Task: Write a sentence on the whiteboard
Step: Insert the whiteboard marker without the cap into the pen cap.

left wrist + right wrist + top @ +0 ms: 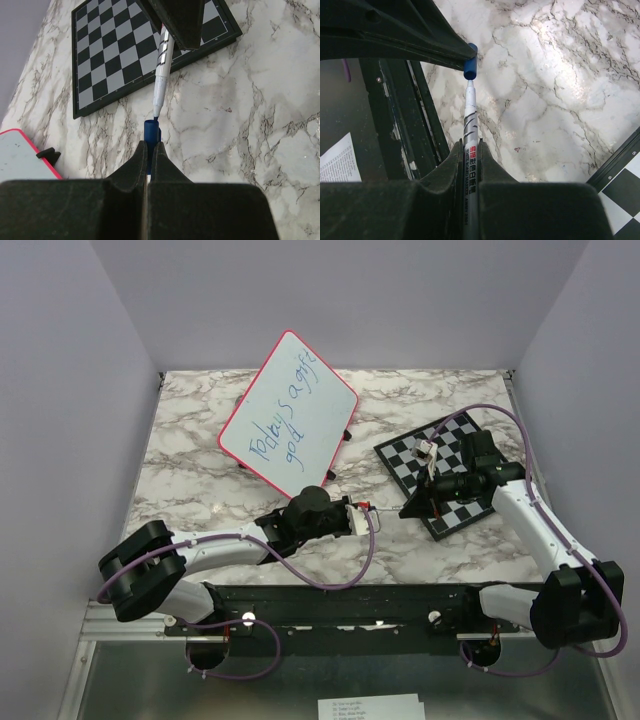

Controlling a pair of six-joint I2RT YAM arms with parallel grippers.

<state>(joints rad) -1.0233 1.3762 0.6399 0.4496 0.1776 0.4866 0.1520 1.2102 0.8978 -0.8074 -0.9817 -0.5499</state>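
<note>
The table [200, 480] has a flat, grey-veined white marble-pattern top. The whiteboard [325, 405], a large smooth white rectangle with rounded corners, a thin pink-red rim and small black feet, rests on the far left-centre of the table, turned diagonally. To its right and apart from it lies a square black-framed chessboard [405, 460] with black and pale squares. The sentence [287, 410], blue handwritten marker script, runs along the whiteboard's length in a long line with a short word beneath. Both tools meet over bare marble between the two boards, near the front. The right tool [470, 150] is clamped on the printed barrel of a slim white cylindrical marker pen [470, 115] with grey stripes. The left tool [150, 150] is closed on a small blue plastic cap [151, 131]. The marker's tapered tip sits at the cap's open end, both parts in one line.
</note>
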